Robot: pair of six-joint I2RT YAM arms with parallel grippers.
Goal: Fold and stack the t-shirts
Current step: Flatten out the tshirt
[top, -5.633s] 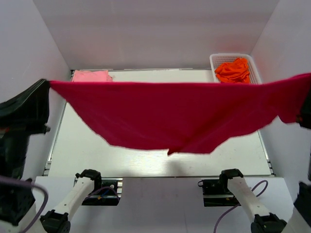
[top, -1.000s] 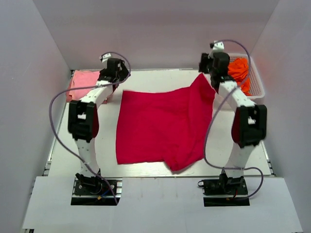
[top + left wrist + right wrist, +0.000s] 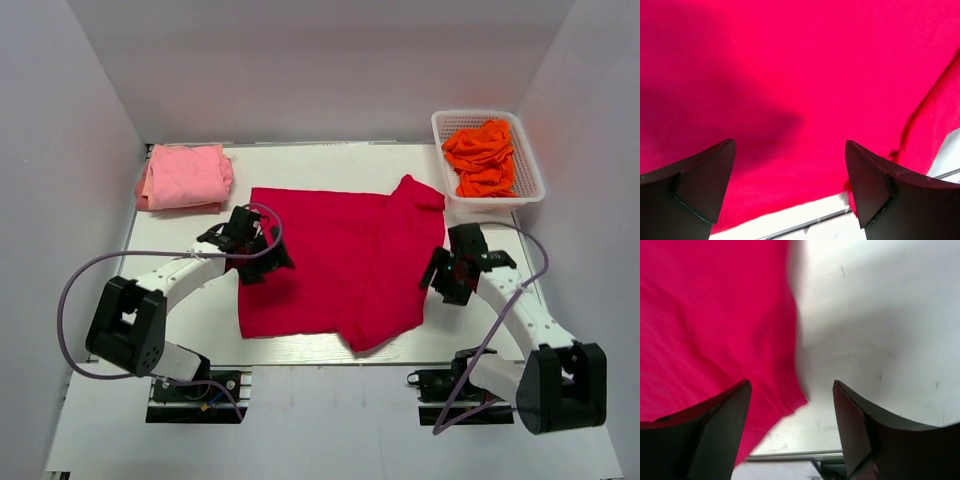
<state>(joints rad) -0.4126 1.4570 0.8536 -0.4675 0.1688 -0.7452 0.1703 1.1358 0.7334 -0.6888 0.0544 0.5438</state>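
Note:
The crimson-red t-shirt lies spread on the white table, its right side folded over in a rumpled flap. My left gripper hovers open over the shirt's left edge; in the left wrist view red cloth fills the space below the open gripper. My right gripper is open beside the shirt's right edge; its wrist view shows the red hem under the left finger and bare table under the right, nothing between the gripper jaws. A folded pink t-shirt lies back left. Orange t-shirts sit bunched in a basket.
The white basket holding the orange shirts stands at the back right corner. White walls close the table on the left, right and far sides. The left arm's purple cable loops over the table's left side.
Seconds ago the red shirt hung stretched between both grippers. One second ago both arms reached the far edge; now they have drawn back to the shirt's sides and its back right corner lies down.

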